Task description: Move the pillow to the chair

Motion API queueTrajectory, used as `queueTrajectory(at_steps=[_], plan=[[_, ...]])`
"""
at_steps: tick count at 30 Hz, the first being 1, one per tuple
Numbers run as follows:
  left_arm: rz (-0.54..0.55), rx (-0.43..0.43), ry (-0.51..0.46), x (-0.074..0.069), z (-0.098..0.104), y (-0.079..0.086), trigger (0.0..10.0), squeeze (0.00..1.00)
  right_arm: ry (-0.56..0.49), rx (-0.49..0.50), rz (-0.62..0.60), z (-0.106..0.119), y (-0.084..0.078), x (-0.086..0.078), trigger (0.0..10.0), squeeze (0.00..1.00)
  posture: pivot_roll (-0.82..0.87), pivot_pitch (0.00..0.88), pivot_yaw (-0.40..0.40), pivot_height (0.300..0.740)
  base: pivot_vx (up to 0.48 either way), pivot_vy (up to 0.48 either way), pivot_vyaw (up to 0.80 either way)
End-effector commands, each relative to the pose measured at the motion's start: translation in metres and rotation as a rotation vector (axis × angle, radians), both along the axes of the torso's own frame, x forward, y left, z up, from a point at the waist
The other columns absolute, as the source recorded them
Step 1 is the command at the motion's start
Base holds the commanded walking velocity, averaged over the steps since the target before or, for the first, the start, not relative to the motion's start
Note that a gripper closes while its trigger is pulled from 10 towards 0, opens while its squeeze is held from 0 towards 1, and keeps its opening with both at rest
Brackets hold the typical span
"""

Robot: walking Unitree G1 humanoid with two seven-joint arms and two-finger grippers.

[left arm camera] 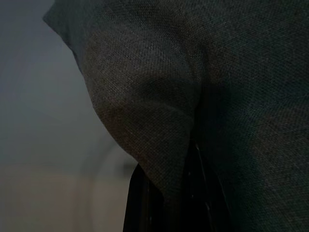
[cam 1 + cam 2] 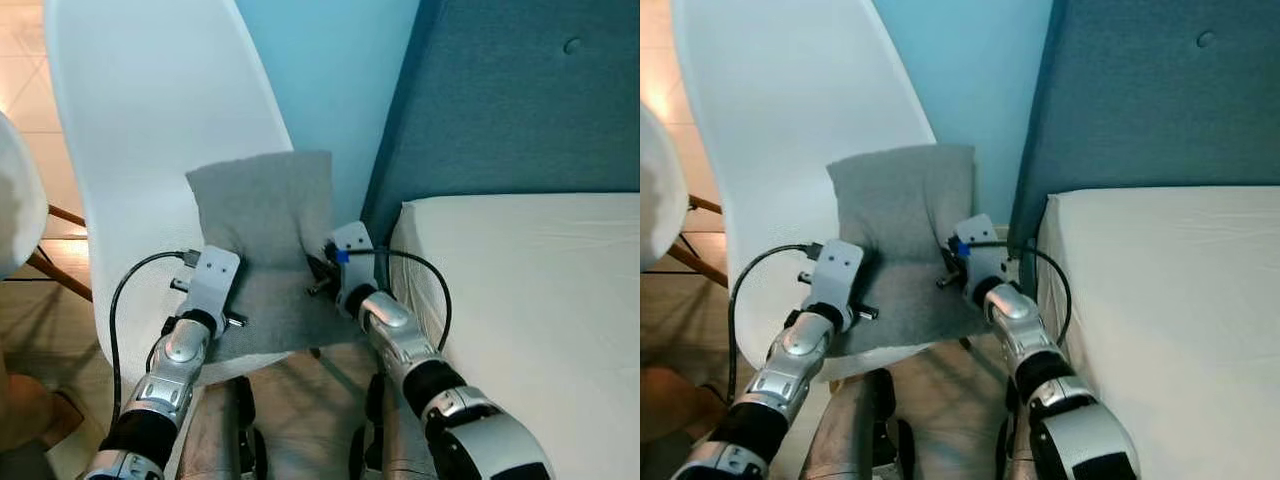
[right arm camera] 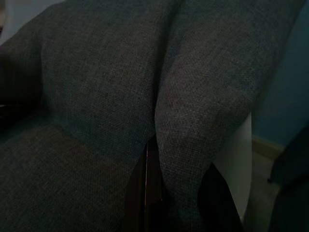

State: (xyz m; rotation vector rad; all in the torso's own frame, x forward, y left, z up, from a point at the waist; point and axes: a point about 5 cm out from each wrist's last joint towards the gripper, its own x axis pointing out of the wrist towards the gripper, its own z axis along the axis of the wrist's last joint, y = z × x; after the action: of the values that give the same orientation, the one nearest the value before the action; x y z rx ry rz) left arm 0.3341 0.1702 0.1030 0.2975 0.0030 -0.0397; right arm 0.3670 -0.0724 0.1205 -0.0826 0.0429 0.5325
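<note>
A grey fabric pillow (image 2: 268, 225) rests on the white shell chair (image 2: 140, 110), its upper half leaning on the backrest and its lower half bent forward over the seat. My left gripper (image 2: 236, 272) is at the pillow's left edge, and the left wrist view shows a fold of grey cloth (image 1: 159, 145) pinched between its black fingers (image 1: 137, 203). At the pillow's right edge my right gripper (image 2: 320, 270) is shut on another fold of the cloth (image 3: 183, 145), with a dark finger (image 3: 140, 198) on each side of it.
A bed with a white mattress (image 2: 530, 310) and a teal headboard (image 2: 520, 90) stands close on the right. A light blue wall (image 2: 340, 70) is behind the chair. A second white chair (image 2: 15, 205) with wooden legs sits at the far left on a tiled floor.
</note>
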Motion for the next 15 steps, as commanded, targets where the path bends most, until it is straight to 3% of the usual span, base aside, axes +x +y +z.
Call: queueTrajectory(at_steps=[1, 2, 4, 6, 8, 15], plan=[[0.392, 0.067, 0.022, -0.012, -0.003, 0.076, 10.0, 0.0, 0.027, 0.018, -0.071, -0.006, -0.021, 0.002, 10.0, 0.0, 0.06, 0.353, -0.039, 0.591, 0.0, 0.0, 0.0], [0.392, 0.067, 0.022, -0.012, -0.003, 0.076, 10.0, 0.0, 0.027, 0.018, -0.071, -0.006, -0.021, 0.002, 10.0, 0.0, 0.06, 0.353, -0.039, 0.591, 0.0, 0.0, 0.0], [0.508, 0.131, 0.047, -0.019, -0.007, 0.09, 10.0, 0.0, 0.046, 0.022, -0.027, -0.006, -0.012, 0.001, 10.0, 0.0, 0.06, 0.352, -0.042, 0.591, 0.0, 0.0, 0.0], [0.569, 0.154, 0.079, -0.027, -0.012, 0.1, 10.0, 0.12, 0.043, 0.006, 0.037, -0.009, -0.001, -0.003, 10.0, 0.0, 0.07, 0.357, -0.046, 0.591, 0.0, 0.0, 0.0], [0.573, 0.17, 0.08, -0.029, -0.012, 0.103, 10.0, 0.17, 0.044, 0.021, 0.066, -0.009, 0.004, -0.005, 10.0, 0.0, 0.07, 0.358, -0.048, 0.591, 0.0, 0.0, 0.0], [0.592, 0.196, 0.096, -0.032, -0.011, 0.111, 10.0, 0.17, 0.063, 0.038, 0.175, -0.014, 0.019, -0.013, 10.0, 0.0, 0.08, 0.361, -0.049, 0.591, 0.0, 0.0, 0.0]])
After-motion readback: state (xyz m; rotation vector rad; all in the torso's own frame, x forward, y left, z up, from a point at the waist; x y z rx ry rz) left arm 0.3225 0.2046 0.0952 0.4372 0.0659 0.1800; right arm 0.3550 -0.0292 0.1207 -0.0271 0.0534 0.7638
